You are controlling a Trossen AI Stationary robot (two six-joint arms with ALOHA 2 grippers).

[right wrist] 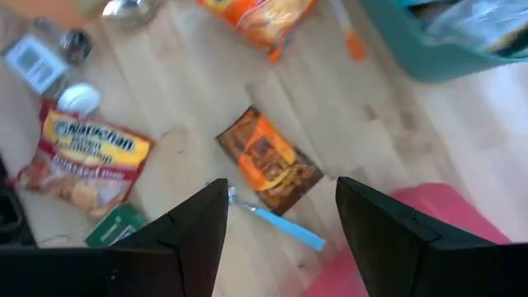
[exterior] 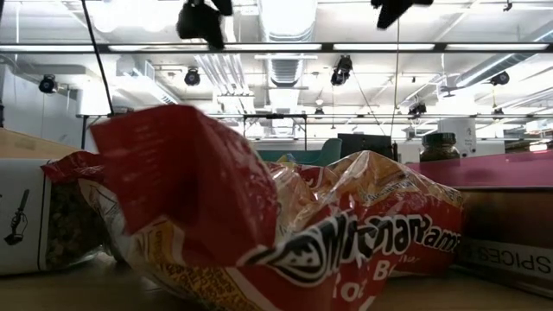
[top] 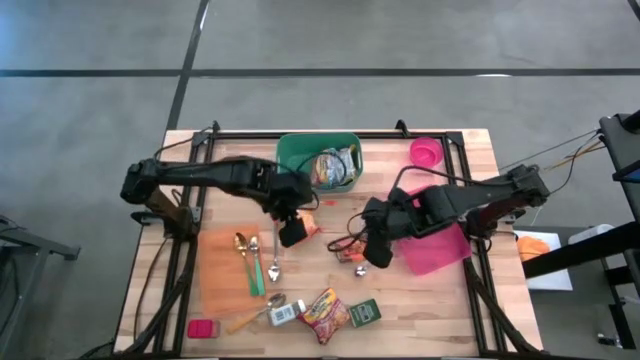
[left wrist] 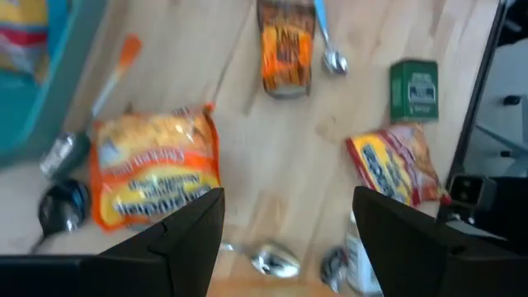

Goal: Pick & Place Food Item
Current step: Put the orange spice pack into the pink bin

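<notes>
The red-and-yellow noodle packet [exterior: 285,225] fills the low view, blocking most of the table; from above it lies near the front edge [top: 325,313]. The left gripper [left wrist: 285,219] hovers with jaws apart and empty, hiding most of the orange noodle packet [left wrist: 157,169] from overhead. The right gripper [right wrist: 280,214], also parted and empty, hangs over a small brown sachet [right wrist: 271,161] and largely hides it from above.

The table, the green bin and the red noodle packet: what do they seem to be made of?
The table looks like pale wood, with plank seams and grain, matt. The green bin seems to be moulded plastic, smooth with an even colour. The red noodle packet is probably thin plastic film: it is crinkled and glossy in the low view.
</notes>
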